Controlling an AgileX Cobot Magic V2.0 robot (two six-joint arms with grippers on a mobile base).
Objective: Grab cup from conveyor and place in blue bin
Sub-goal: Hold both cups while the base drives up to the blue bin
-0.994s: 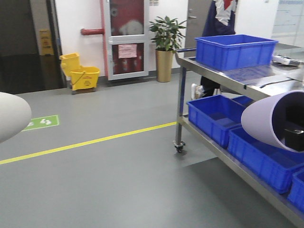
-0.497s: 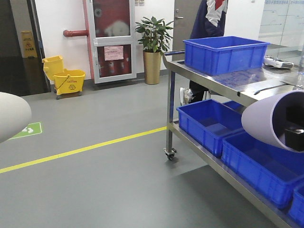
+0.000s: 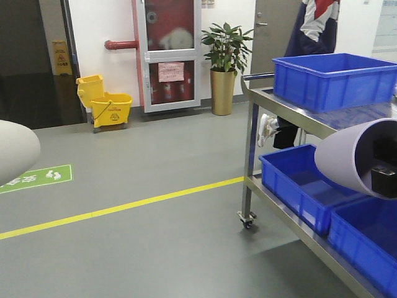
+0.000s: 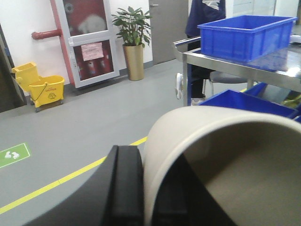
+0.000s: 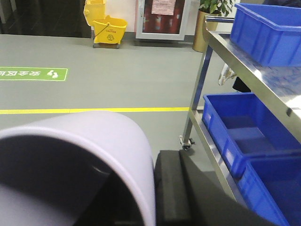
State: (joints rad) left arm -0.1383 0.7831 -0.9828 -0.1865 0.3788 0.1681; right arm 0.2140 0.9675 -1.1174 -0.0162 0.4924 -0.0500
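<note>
The cream cup (image 4: 221,136) is held on its side in the air, its wall clamped by the left fingers (image 4: 124,183), with one finger outside the rim and one inside. The lavender cup (image 5: 84,136) is gripped the same way by the right fingers (image 5: 168,188). Beyond the lavender cup, the blue bin (image 3: 332,81) stands on the steel desk (image 3: 298,118) with its inside hidden from view, and two further blue crates (image 3: 298,183) on the lower shelf (image 3: 291,223) show bare floors.
</note>
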